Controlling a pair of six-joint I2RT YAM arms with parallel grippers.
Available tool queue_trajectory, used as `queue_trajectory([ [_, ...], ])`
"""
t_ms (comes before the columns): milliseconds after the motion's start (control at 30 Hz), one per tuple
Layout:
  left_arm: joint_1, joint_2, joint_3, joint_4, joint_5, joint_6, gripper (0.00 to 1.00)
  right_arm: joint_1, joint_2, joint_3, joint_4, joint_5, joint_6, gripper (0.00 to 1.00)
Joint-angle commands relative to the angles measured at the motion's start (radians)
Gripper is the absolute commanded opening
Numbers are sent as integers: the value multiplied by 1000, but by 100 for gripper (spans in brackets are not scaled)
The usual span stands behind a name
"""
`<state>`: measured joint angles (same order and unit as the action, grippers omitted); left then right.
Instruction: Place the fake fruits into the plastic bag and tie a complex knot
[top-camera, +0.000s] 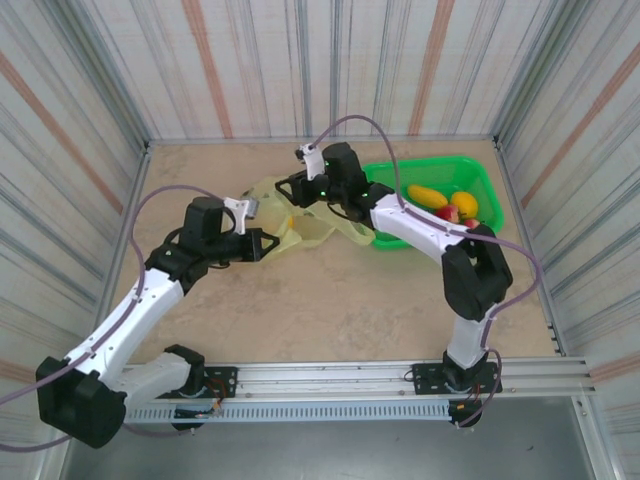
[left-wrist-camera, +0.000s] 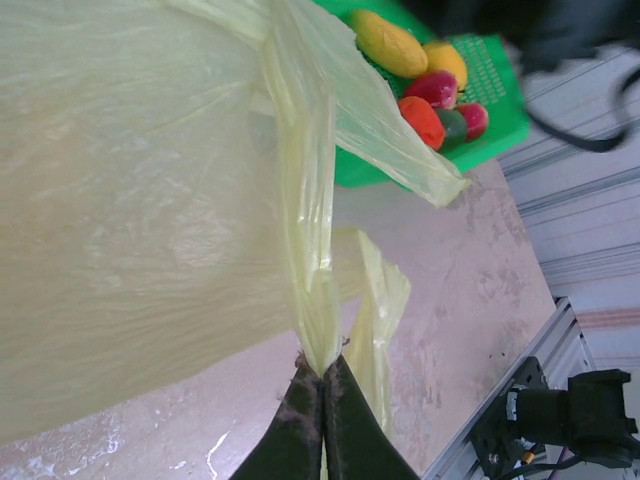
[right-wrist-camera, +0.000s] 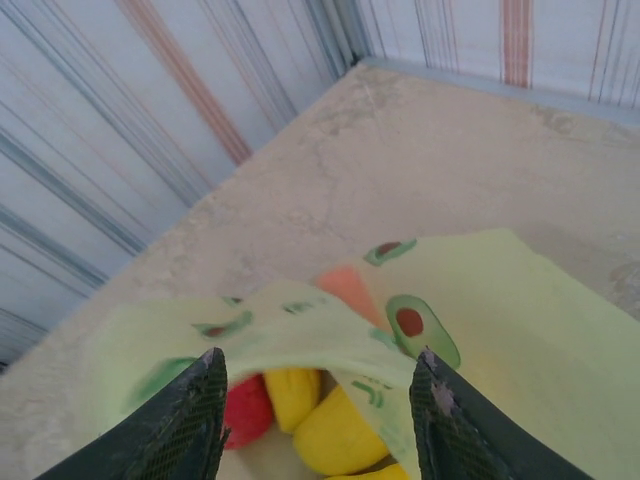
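Note:
The pale yellow-green plastic bag (top-camera: 300, 222) lies mid-table between the two grippers. My left gripper (left-wrist-camera: 322, 372) is shut on one of its handle straps (left-wrist-camera: 305, 230), which is pulled taut and lifts the film (left-wrist-camera: 130, 220). From the top my left gripper (top-camera: 270, 243) sits at the bag's left edge. My right gripper (right-wrist-camera: 320, 375) hangs open just above the bag's mouth, nothing between its fingers. Under the printed film (right-wrist-camera: 500, 300) lie a red fruit (right-wrist-camera: 245, 412) and yellow fruits (right-wrist-camera: 340, 435). In the top view my right gripper (top-camera: 293, 190) is at the bag's far side.
A bright green mesh basket (top-camera: 478, 180) stands at the back right, touching the bag's right end. It holds several fruits: a yellow one (top-camera: 427, 196), red ones (left-wrist-camera: 425, 120) and others. Striped walls enclose the table, and a metal rail (top-camera: 350, 378) runs along the near edge.

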<state>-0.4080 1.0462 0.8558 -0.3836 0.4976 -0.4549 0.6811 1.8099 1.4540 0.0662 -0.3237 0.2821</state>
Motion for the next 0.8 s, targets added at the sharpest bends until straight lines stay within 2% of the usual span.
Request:
queue_trajectory([
  [0, -5, 20, -4, 37, -4, -21, 0, -4, -106, -30, -89, -25, 67, 51],
  [133, -6, 41, 24, 5, 0, -7, 0, -35, -202, -74, -118, -81, 109, 49],
  [233, -8, 49, 74, -46, 5, 26, 0, -62, -302, -127, -140, -1, 119, 44],
  [333, -8, 48, 120, -86, -2, 76, 0, -139, -338, -90, -337, 117, 148, 40],
  [433, -8, 32, 139, -96, -27, 124, 0, -271, -309, -45, -550, 196, 207, 46],
  [533, -8, 6, 123, -77, -46, 134, 0, -375, -291, -58, -683, 338, 297, 48],
  [567, -8, -3, 109, -62, -46, 131, 0, -407, -276, -57, -710, 313, 309, 48],
  [633, -8, -15, 87, -41, -41, 127, 0, -436, -238, -32, -766, 292, 268, 50],
  [767, -5, -18, 72, -29, -17, 117, 0, -443, -104, 70, -950, 435, 187, 56],
])
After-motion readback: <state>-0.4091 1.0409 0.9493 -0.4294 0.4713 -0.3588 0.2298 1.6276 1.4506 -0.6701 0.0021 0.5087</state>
